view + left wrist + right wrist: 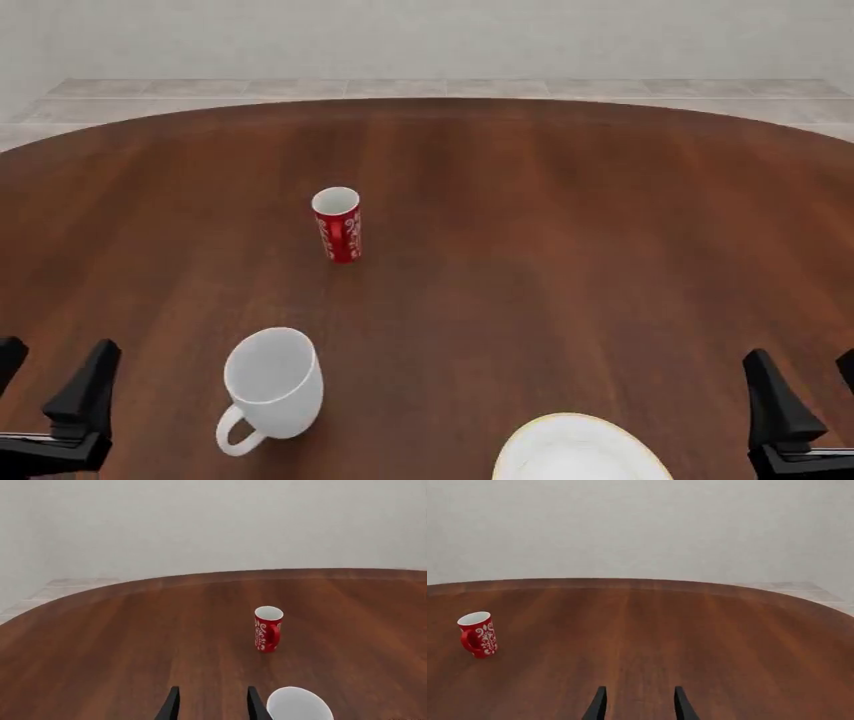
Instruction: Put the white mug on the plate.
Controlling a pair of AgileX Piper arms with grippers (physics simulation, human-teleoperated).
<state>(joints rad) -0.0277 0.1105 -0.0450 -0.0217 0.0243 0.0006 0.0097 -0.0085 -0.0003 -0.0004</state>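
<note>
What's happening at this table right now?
Nothing is being handled yet. Two robot arms wait at the near edge of a wooden table, the left hand and right hand both open and empty. A white mug stands near the left hand, upright, handle toward the arms. The plate it should go on lies apart, nearer the right hand. A red cup stands farther back.

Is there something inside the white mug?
The white mug stands upright, and the front view shows only bare white inner wall. Its bottom is hidden by the near rim, so I cannot confirm it is empty.

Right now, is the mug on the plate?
No, the mug stands on the table, left of the plate, apart from it.
</note>
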